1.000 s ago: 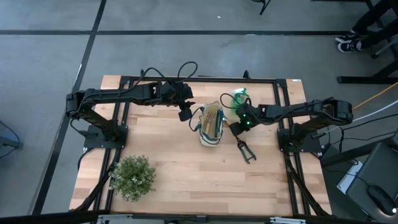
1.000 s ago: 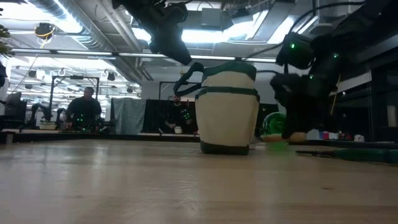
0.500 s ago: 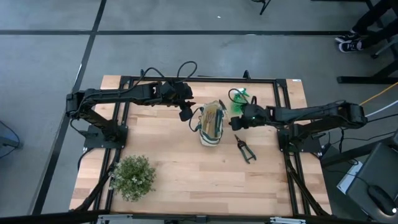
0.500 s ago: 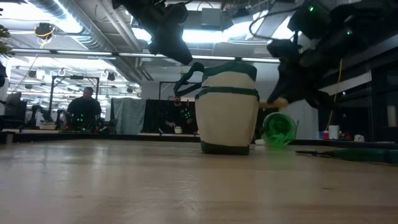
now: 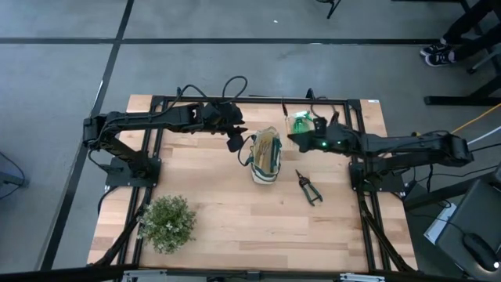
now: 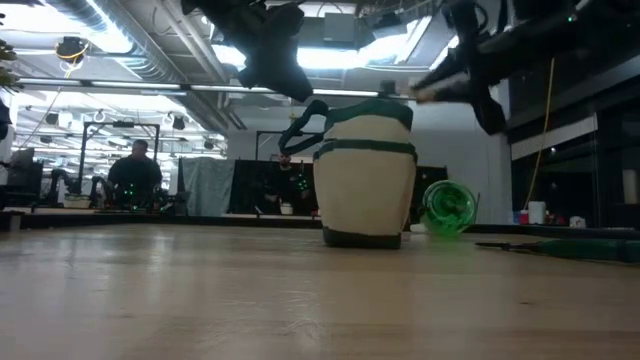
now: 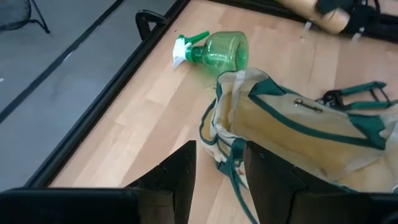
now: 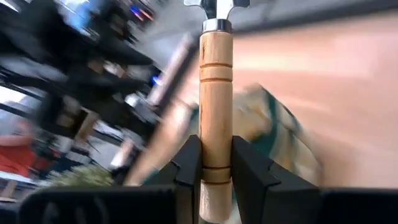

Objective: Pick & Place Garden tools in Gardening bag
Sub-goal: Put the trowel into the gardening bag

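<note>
Far out on the near-left corner, the bushy potted plant [image 5: 166, 222] is sitting out of play. Moving right, the left gripper [image 5: 233, 141] is hanging at the left edge of the gardening bag [image 5: 266, 156], and in the left wrist view its fingers [image 7: 186, 171] are standing parted on either side of a green strap [image 7: 231, 163], so it is not clamping anything that I can see; it is at the bag's handle strap, outside the mouth. The bag is standing upright at the middle of the table, cream canvas with green trim [image 6: 365, 148].

Now the action: the right gripper [image 5: 301, 139] is hovering just right of the bag's far end, and its fingers are clenching a wooden-handled tool [image 8: 215, 93], metal ferrule at the top. I cannot tell whether it is the trowel or the mini rake. In the low view it is riding up at bag-rim height [image 6: 440, 84].

Still to go: the green spray bottle [image 5: 301, 122] is lying on its side just beyond the bag toward the far edge, and the pruning shears [image 5: 308, 186] are lying flat to the bag's near right. Whether anything is already inside the bag, the views are not showing. My read: first delivery underway, at least two tools remaining.
</note>
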Robot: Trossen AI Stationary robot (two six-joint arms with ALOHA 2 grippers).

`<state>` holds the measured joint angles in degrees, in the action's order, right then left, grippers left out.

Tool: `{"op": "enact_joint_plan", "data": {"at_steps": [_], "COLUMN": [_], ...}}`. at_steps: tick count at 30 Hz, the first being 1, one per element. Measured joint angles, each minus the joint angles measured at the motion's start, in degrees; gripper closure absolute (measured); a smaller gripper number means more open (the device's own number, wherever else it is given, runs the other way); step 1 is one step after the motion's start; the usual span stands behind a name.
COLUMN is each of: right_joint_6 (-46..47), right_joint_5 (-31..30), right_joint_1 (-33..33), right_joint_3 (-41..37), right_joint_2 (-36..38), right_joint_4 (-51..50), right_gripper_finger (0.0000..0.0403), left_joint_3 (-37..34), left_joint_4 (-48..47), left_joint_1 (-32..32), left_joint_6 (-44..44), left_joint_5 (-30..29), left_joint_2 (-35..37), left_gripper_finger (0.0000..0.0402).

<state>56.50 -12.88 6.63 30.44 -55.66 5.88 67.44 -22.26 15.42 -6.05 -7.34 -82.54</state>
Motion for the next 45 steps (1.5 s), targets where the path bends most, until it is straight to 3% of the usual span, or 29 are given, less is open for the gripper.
{"op": "enact_joint_plan", "data": {"at_steps": [21, 26, 37, 45], "right_joint_6": [-10.52, -13.97, -25.58, -28.03], "right_joint_5": [-2.6, -2.59, -5.15, -5.15], "right_joint_1": [-3.87, -5.85, -10.68, -13.07], "right_joint_3": [0.33, 5.02, 20.5, 24.57], "right_joint_2": [3.34, 3.32, 1.27, -1.59], "right_joint_4": [26.64, 22.81, 4.66, 2.41], "right_gripper_finger": [0.0341, 0.0341, 0.0341, 0.0341], "left_joint_3": [0.0, 0.0, 0.0, 0.0], "left_joint_4": [0.24, 0.24, 0.24, 0.26], "left_joint_1": [-0.11, -0.11, -0.11, -0.11], "left_joint_6": [-0.73, -0.71, -0.71, -0.71], "left_joint_5": [1.47, 1.47, 1.47, 2.41], "left_joint_2": [0.0, 0.0, 0.0, 0.0], "left_gripper_finger": [0.0272, 0.0272, 0.0272, 0.0272]}}
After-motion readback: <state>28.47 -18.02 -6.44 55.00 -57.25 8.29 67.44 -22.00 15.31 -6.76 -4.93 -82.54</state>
